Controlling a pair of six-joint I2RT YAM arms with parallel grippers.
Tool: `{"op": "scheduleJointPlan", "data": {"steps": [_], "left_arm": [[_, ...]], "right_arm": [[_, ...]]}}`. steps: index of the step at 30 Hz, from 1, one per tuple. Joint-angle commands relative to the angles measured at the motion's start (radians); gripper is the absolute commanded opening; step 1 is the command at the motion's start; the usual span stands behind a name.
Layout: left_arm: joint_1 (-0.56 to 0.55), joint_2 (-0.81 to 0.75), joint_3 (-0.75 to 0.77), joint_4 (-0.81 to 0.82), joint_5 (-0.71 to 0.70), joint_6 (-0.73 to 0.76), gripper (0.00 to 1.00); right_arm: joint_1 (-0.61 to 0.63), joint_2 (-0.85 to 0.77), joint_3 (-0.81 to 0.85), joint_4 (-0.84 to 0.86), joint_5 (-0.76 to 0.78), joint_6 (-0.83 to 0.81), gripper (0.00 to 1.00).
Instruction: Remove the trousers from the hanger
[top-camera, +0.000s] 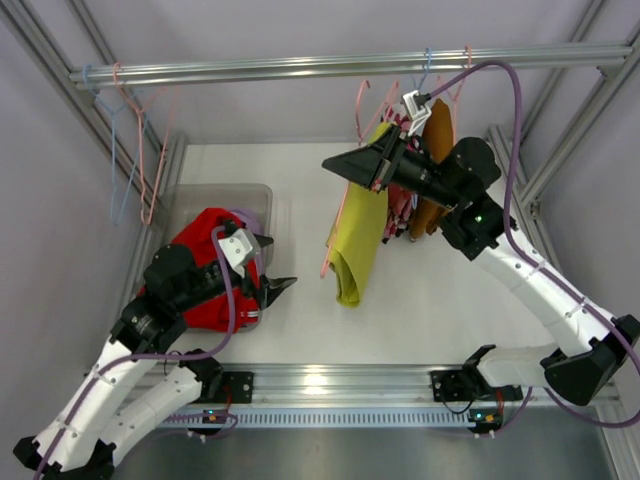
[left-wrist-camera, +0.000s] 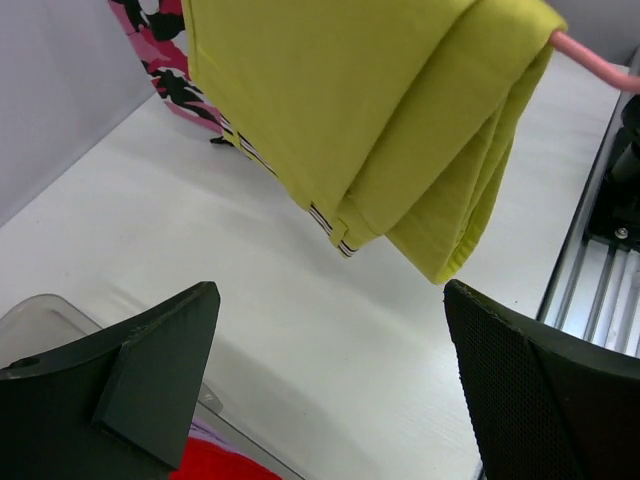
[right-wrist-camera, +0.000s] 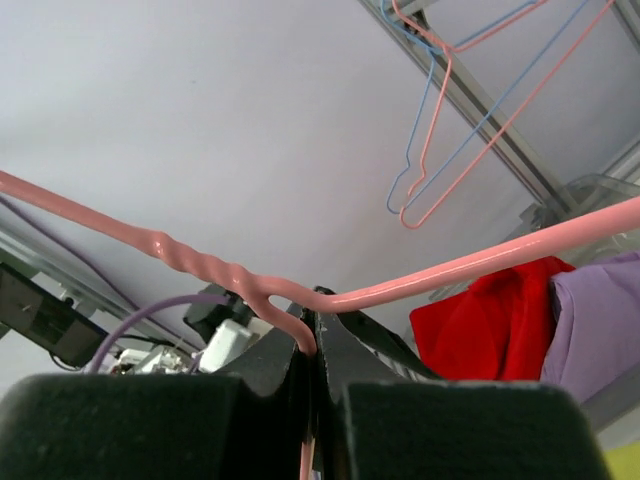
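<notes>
The yellow-green trousers (top-camera: 358, 235) with pale hem stripes hang folded over a pink hanger (top-camera: 333, 235) above the table. My right gripper (top-camera: 332, 163) is shut on that hanger's wire near its twisted neck; in the right wrist view the hanger (right-wrist-camera: 420, 280) enters the shut jaws (right-wrist-camera: 312, 345). My left gripper (top-camera: 272, 290) is open and empty, high over the table beside the bin. In the left wrist view the trousers (left-wrist-camera: 380, 130) hang ahead of and above the open gripper (left-wrist-camera: 332, 300). The red trousers (top-camera: 200, 245) and lilac trousers (top-camera: 250, 218) lie in the bin.
A clear plastic bin (top-camera: 215, 190) stands at the left. Empty pink and blue hangers (top-camera: 135, 150) hang at the left of the metal rail (top-camera: 300, 68). An orange garment (top-camera: 437, 140) and a pink camouflage garment (top-camera: 400, 210) hang behind the right gripper.
</notes>
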Motion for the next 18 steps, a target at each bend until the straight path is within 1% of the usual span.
{"op": "scheduleJointPlan", "data": {"steps": [1,2,3,5,6,7,9,10,16,18], "left_arm": [[-0.001,0.008,-0.01,0.141,0.076,0.017,0.98],[-0.001,0.016,-0.013,0.213,0.076,-0.002,0.98],[0.0,0.042,-0.005,0.242,0.078,-0.019,0.97],[-0.001,0.081,0.004,0.339,0.049,-0.109,0.96],[-0.001,0.094,0.009,0.368,0.041,-0.129,0.96],[-0.003,0.102,0.01,0.391,0.038,-0.18,0.95],[-0.009,0.135,0.015,0.491,0.027,-0.209,0.94],[-0.012,0.144,0.016,0.516,0.024,-0.232,0.94],[-0.027,0.195,-0.002,0.667,0.059,-0.255,0.93],[-0.036,0.194,-0.004,0.681,0.073,-0.243,0.92]], "right_arm": [[-0.003,-0.05,0.106,0.153,0.025,-0.005,0.0],[-0.004,-0.045,0.108,0.15,0.032,-0.002,0.0],[-0.009,-0.037,0.115,0.142,0.043,0.009,0.0],[-0.02,-0.024,0.126,0.139,0.058,0.03,0.0],[-0.021,-0.02,0.132,0.139,0.061,0.035,0.0],[-0.024,-0.016,0.14,0.138,0.062,0.036,0.0],[-0.038,-0.005,0.163,0.132,0.058,0.047,0.0],[-0.041,-0.005,0.172,0.13,0.06,0.049,0.0],[-0.066,0.019,0.238,0.107,0.055,0.044,0.0],[-0.075,0.026,0.253,0.107,0.055,0.044,0.0]]}}
